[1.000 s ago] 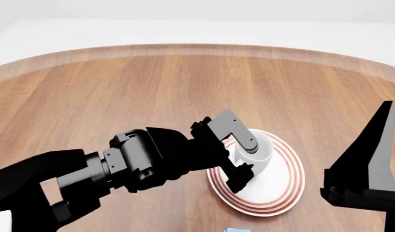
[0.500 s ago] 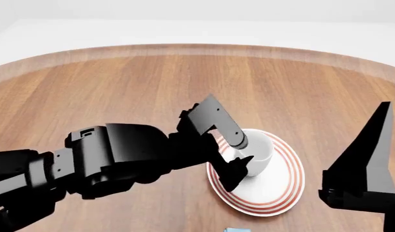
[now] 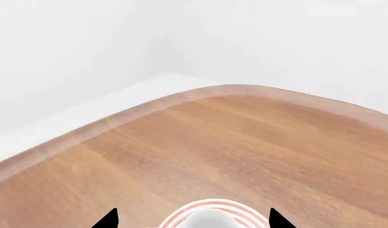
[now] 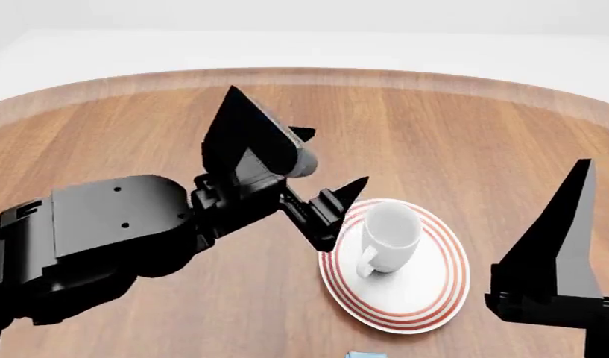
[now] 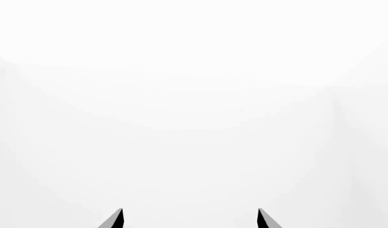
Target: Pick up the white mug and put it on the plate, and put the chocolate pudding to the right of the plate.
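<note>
Wooden table (image 4: pixel 135 127), white mug (image 4: pixel 389 235) on plate (image 4: pixel 434 298)

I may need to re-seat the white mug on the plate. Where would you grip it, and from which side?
Grip the white mug across its rim and wall, from above. It stands upright on the plate, mouth open upward, with the handle toward the robot; keep the fingers off that handle.

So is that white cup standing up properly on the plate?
Yes: the white mug stands upright on the plate, opening up, handle toward the camera, free of the open left gripper.
</note>
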`<state>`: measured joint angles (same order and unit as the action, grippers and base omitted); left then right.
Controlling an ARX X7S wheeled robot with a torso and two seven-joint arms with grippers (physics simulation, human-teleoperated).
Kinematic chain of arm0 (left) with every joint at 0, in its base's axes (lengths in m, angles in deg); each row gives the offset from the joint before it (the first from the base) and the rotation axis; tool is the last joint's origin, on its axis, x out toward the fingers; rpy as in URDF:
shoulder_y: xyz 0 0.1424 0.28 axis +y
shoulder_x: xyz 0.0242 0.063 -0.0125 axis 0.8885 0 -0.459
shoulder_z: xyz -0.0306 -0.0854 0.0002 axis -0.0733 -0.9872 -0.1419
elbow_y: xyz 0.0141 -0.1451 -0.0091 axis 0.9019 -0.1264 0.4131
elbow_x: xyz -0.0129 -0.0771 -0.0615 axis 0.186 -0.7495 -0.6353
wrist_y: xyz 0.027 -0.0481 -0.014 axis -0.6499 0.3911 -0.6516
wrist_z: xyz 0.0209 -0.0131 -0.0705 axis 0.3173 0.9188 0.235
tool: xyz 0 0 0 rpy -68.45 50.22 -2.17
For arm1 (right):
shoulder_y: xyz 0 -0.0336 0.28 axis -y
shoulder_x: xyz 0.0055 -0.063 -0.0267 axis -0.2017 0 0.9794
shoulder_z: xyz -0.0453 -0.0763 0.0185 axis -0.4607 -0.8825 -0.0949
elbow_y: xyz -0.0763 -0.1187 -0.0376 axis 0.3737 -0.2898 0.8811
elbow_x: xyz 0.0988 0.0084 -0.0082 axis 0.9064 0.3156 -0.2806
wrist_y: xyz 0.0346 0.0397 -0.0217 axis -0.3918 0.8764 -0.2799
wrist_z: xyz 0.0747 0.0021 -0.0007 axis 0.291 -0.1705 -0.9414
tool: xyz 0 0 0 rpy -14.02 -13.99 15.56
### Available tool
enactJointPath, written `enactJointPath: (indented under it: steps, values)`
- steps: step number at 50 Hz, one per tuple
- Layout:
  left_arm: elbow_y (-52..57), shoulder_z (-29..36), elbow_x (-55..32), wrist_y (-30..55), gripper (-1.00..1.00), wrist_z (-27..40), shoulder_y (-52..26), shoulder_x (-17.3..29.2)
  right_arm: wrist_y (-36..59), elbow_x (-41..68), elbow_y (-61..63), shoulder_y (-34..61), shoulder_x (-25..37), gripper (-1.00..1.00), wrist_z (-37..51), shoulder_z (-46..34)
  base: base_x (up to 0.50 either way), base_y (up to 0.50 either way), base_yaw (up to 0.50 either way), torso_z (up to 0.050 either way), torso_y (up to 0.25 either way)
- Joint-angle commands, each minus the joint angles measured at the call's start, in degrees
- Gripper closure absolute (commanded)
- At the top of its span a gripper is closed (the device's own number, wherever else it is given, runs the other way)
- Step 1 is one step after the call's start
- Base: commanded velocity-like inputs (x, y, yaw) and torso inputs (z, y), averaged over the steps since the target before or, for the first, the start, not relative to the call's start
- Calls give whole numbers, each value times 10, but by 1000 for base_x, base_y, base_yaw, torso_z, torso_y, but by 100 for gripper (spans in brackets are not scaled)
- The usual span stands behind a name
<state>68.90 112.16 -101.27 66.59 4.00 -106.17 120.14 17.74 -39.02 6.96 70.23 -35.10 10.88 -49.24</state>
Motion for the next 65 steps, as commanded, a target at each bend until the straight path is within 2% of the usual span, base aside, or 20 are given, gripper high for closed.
enactJointPath:
  steps: [1, 15, 17, 21, 25, 49, 53, 54, 55, 59, 65]
  values:
    - [38, -69, -14, -68, -100, 2, 13, 60, 1, -12, 2, -2, -9, -100, -11, 6, 0, 0, 0, 0, 0]
    - [65, -132, -30, -152, -100, 33, 36, 136, 5, -16, 3, -1, -8, -100, -10, 2, 0, 0, 0, 0, 0]
    - [65, -136, -42, -154, -100, 31, 37, 139, 5, -17, 3, 0, -7, -100, -9, 2, 0, 0, 0, 0, 0]
    - [64, -134, 10, -148, -100, 102, 33, 143, 4, -18, -1, 0, -8, -100, -9, -1, 0, 0, 0, 0, 0]
    - [77, -133, 37, -149, -100, 123, 34, 145, 4, -18, 0, 0, -8, -100, -9, -1, 0, 0, 0, 0, 0]
    - [87, -144, 45, -174, -100, 124, 48, 148, 43, -33, 0, 10, -6, -100, -1, -13, 0, 0, 0, 0, 0]
    - [88, -143, 49, -174, -100, 126, 50, 148, 123, -66, 9, 29, -13, -100, 12, -35, 0, 0, 0, 0, 0]
    - [88, -143, 51, -175, -100, 126, 50, 148, 140, -59, 12, 32, -14, -100, 12, -37, 0, 0, 0, 0, 0]
    - [88, -144, 50, -176, -100, 125, 51, 147, 188, -3, 21, 38, -17, -100, 10, -37, 0, 0, 0, 0, 0]
    - [90, -145, 51, -175, -100, 126, 50, 148, 298, 42, 49, 54, -19, -100, 26, -51, 0, 0, 0, 0, 0]
    - [94, -146, 48, -170, -100, 127, 47, 152, 397, 78, 109, 63, -16, -100, 72, -78, 0, 0, 0, 0, 0]
